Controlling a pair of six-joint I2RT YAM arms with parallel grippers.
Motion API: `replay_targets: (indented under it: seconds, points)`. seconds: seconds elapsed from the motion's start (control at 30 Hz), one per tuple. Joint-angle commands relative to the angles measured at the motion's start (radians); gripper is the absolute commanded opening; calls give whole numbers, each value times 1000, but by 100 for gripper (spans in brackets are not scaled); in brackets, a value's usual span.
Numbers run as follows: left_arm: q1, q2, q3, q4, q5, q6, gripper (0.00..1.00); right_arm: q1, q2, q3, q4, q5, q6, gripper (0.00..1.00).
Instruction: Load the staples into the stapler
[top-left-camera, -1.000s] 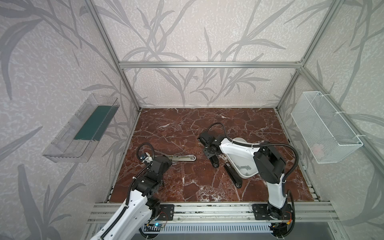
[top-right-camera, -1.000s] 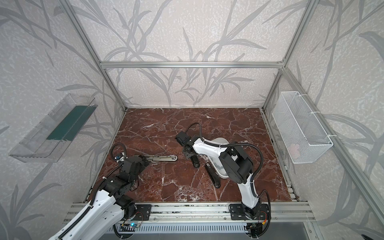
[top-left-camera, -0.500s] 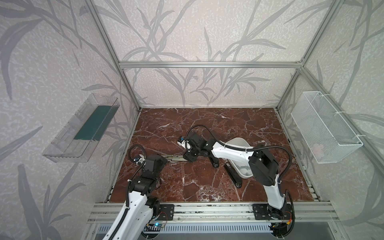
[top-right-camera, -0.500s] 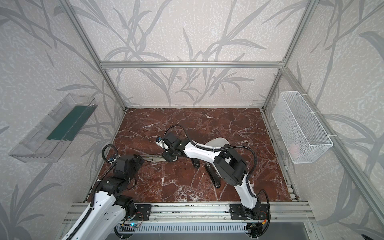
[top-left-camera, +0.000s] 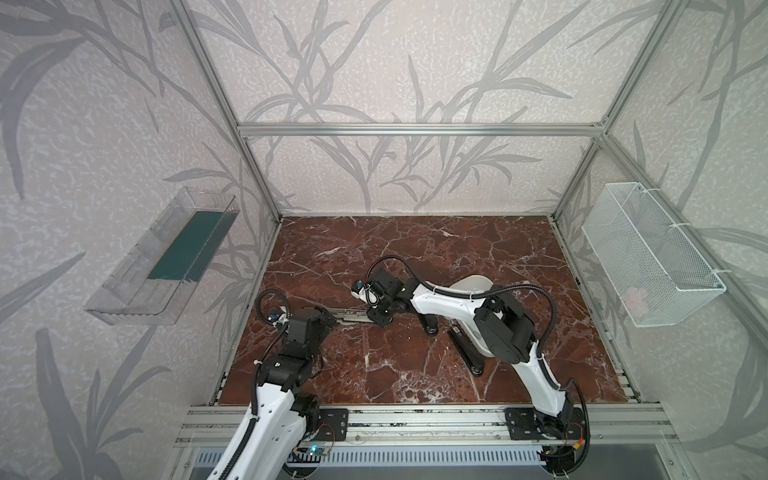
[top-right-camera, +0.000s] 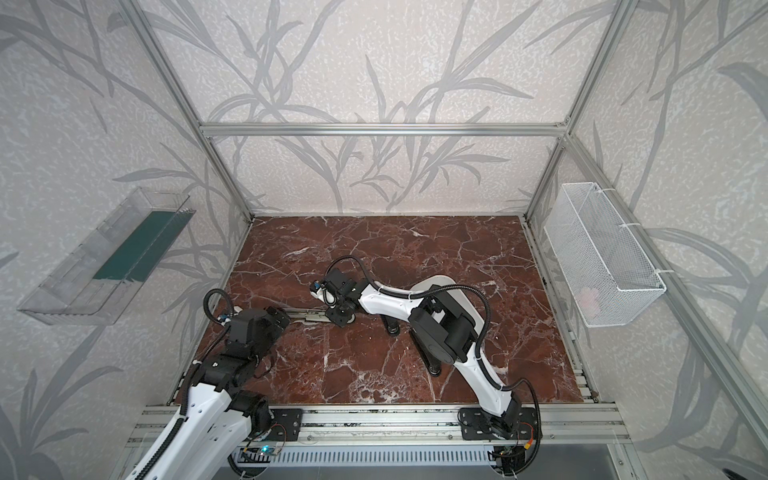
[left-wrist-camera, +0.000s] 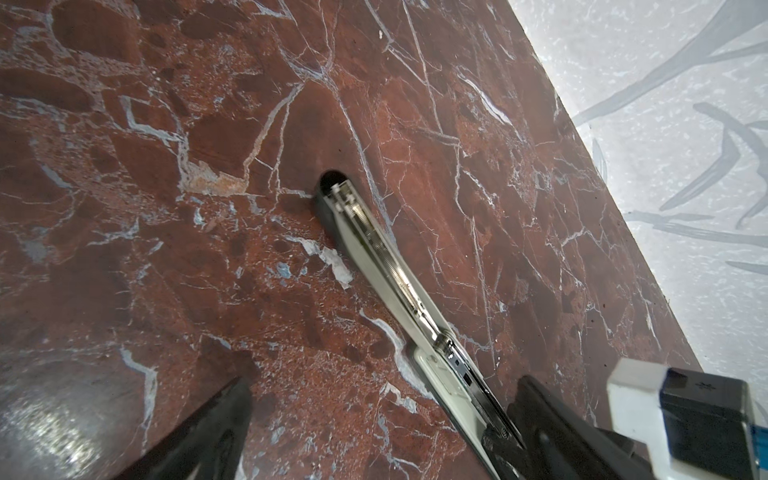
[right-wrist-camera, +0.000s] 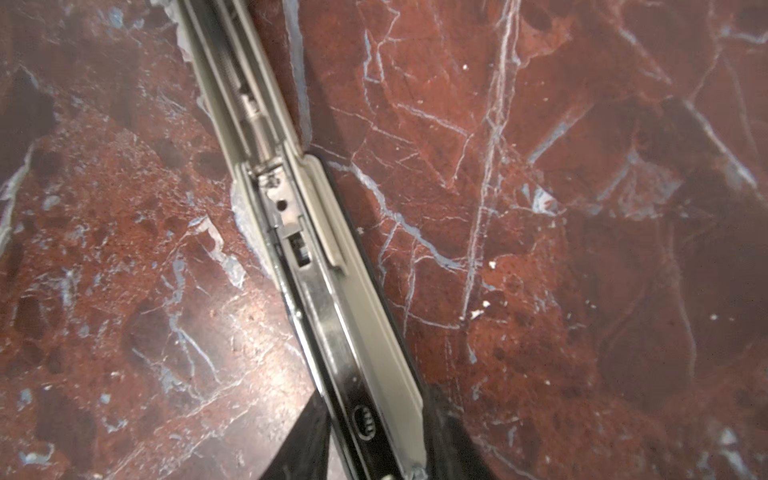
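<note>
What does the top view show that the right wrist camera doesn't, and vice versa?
Only a top view shows the left claw, the clear wall bin and the white wire basket. Only the right wrist view shows the stapler's spring and oval mark. Both share the opened stapler, the red marble table and the right claw.

The table (top-left-camera: 415, 249) is red-brown marble with white veins, the walls (top-left-camera: 374, 62) pale with grey leaves, the stapler (right-wrist-camera: 357, 332) silver and cream, the basket (top-left-camera: 648, 257) white.
</note>
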Motion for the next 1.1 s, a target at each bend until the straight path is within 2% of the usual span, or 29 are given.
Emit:
replay_targets:
  seconds: [0.0,0.17,0.37,0.53,0.67,0.83,1.0,1.07]
  points:
    - [5,-1,-18,21,3,2,99,10,-75,-83,-18,59,25,29]
    - [4,16,-73,149,70,46,99,15,-179,-234,13,108,124,19]
    - [5,24,-116,276,149,89,99,54,-367,-455,44,197,278,18]
    - [3,60,-114,335,197,109,99,135,-469,-596,56,235,412,17]
    - [-1,131,-113,412,269,139,99,183,-506,-651,40,273,523,17]
    - [-9,182,-121,515,350,184,99,192,-515,-680,4,323,634,18]
    - [-18,162,-135,612,347,256,99,192,-514,-714,34,339,688,19]
    - [-18,159,-138,676,316,313,99,193,-515,-711,30,343,688,26]
